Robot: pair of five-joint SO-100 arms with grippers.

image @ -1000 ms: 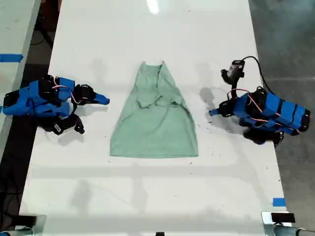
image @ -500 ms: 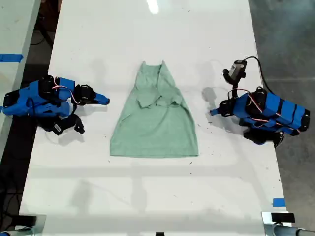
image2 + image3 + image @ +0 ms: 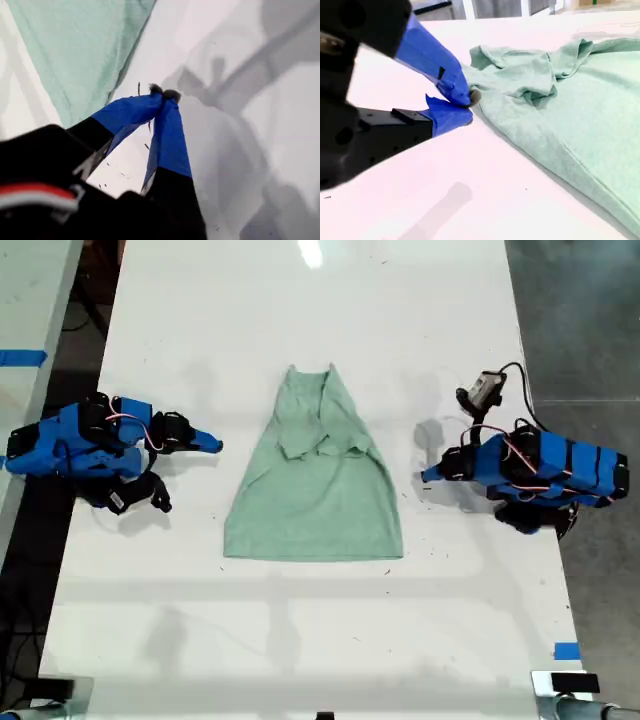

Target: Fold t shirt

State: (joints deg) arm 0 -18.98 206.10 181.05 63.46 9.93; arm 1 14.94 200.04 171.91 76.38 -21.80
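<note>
t shirt btwn grippers — untouched

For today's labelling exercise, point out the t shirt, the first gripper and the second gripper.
t shirt (image 3: 318,502): exterior view, middle of the body panel.
my first gripper (image 3: 163,93): first wrist view, at the closed fingertips.
my second gripper (image 3: 468,107): second wrist view, between the blue tips.

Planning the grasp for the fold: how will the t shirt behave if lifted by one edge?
The t shirt will probably drape limply: its sleeves already lie crumpled in soft folds. It looks thin and light, lying flat on the table, so a push would likely bunch it rather than slide it.
</note>
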